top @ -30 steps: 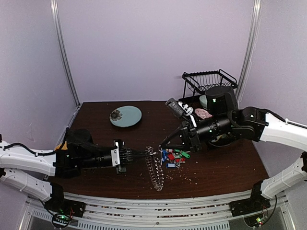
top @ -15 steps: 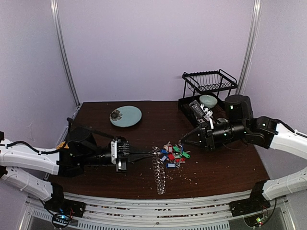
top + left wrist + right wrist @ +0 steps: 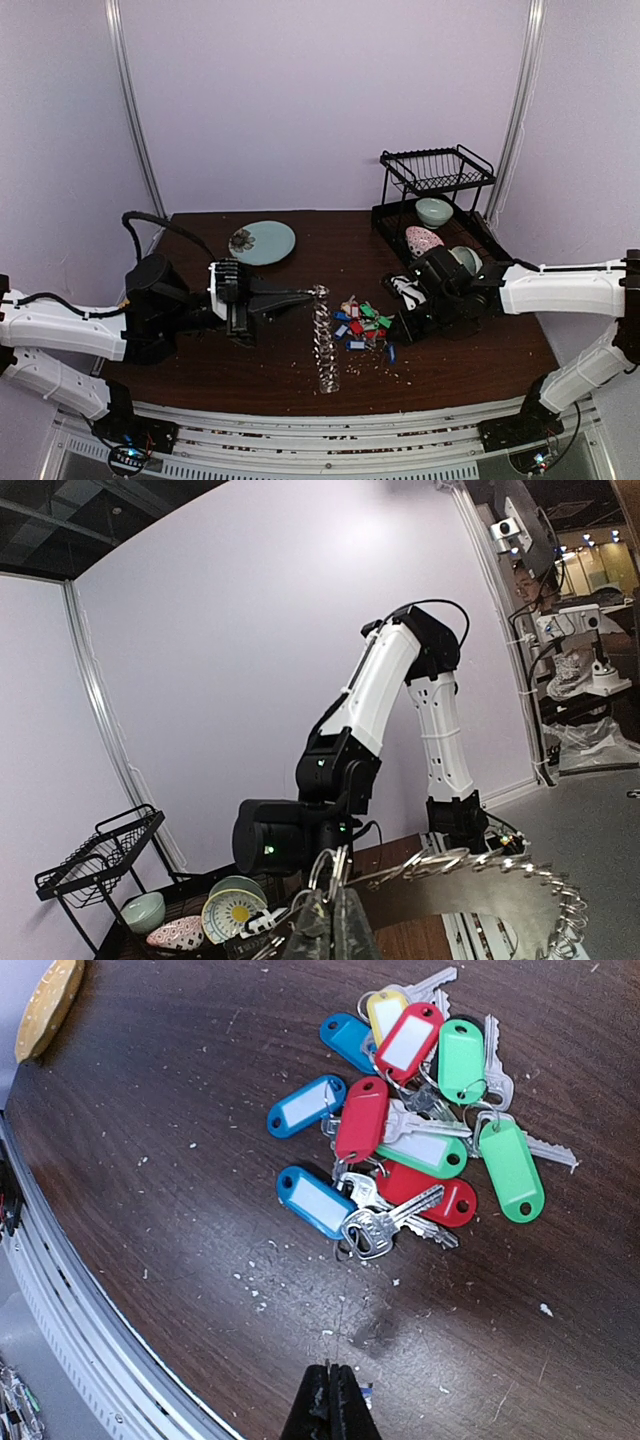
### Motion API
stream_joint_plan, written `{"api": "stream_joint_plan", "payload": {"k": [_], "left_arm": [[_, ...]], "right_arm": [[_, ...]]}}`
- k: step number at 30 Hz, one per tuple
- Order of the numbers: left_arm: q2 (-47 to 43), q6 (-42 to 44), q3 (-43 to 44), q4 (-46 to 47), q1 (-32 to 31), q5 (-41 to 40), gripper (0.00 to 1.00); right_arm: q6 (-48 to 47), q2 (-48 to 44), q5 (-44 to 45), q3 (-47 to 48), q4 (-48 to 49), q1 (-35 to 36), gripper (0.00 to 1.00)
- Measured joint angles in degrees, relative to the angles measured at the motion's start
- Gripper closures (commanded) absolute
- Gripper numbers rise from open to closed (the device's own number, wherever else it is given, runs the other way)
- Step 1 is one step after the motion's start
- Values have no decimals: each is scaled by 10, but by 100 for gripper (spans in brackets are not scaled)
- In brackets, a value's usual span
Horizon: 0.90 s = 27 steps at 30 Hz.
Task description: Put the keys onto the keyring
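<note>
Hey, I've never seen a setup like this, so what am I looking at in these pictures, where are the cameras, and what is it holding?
These are two robot arms bolted to a dark table. One picture looks down from above and behind them; the other two come from cameras on the wrists. The left end effector is shut on the keyring, a big ring fringed with small metal rings that hangs toward the table. The right end effector is shut on a key with a blue tag, near a pile of loose keys with coloured tags. Farther back: a plate and a dish rack with bowls.
</note>
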Motion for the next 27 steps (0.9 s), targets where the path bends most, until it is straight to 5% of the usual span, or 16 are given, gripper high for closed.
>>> {"api": "stream_joint_plan", "payload": {"k": [7, 18, 27], "left_arm": [[1, 0, -1, 9, 8, 14, 100], [-1, 44, -1, 0, -6, -77, 100], [0, 18, -30, 42, -10, -139, 100]], "right_arm": [[-7, 0, -12, 0, 3, 2, 100], [-73, -171, -134, 31, 118, 13, 100], [-51, -93, -142, 22, 84, 14, 100]]}}
